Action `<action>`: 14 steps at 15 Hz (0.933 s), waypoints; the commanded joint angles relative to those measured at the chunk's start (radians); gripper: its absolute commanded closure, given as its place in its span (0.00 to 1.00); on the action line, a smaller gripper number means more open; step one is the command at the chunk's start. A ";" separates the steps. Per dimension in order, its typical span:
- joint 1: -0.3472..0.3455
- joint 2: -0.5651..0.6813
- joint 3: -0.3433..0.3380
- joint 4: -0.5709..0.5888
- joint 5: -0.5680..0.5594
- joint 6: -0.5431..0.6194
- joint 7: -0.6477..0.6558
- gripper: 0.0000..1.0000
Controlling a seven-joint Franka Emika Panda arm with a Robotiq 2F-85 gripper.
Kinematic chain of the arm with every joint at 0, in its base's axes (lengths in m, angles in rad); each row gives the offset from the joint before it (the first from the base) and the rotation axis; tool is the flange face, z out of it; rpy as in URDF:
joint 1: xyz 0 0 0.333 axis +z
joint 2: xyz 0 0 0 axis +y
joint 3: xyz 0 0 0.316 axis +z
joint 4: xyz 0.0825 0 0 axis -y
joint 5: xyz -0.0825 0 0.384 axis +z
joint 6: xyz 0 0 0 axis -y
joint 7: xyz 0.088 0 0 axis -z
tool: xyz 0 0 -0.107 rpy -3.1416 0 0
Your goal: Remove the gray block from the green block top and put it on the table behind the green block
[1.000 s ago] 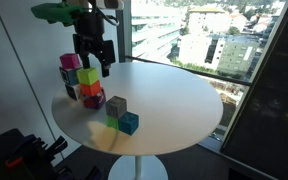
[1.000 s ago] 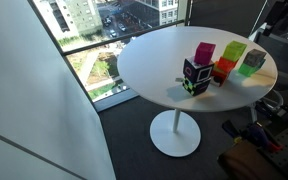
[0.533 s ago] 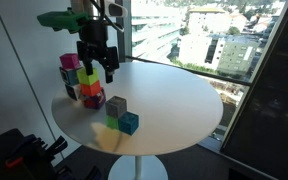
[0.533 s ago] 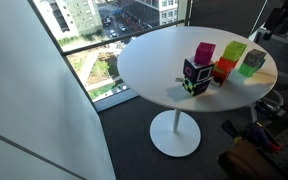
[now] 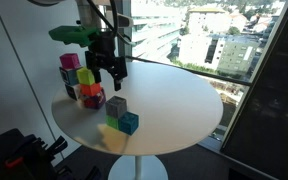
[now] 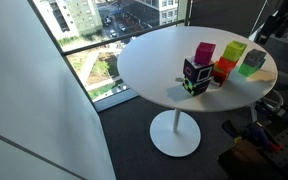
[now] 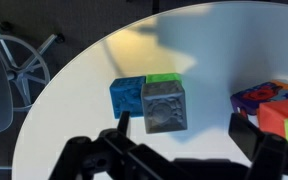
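The fingers (image 7: 246, 138) had swung closer to the gray block (image 7: 164, 107), spread wide and empty; that block sat atop the green block (image 7: 165, 78).

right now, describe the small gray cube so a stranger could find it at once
On the round white table, near the multicoloured cluster of cubes, three small cubes stand together. The plain gray cube sits on top of a pale lime-green cube, with a teal-blue cube beside them on the tabletop; it alone of the three is gray and off the table.
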 commanded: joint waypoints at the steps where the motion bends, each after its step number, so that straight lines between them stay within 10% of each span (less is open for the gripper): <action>1: -0.012 0.018 -0.006 -0.023 -0.004 0.071 -0.022 0.00; 14: -0.035 0.113 -0.013 -0.048 -0.017 0.199 -0.018 0.00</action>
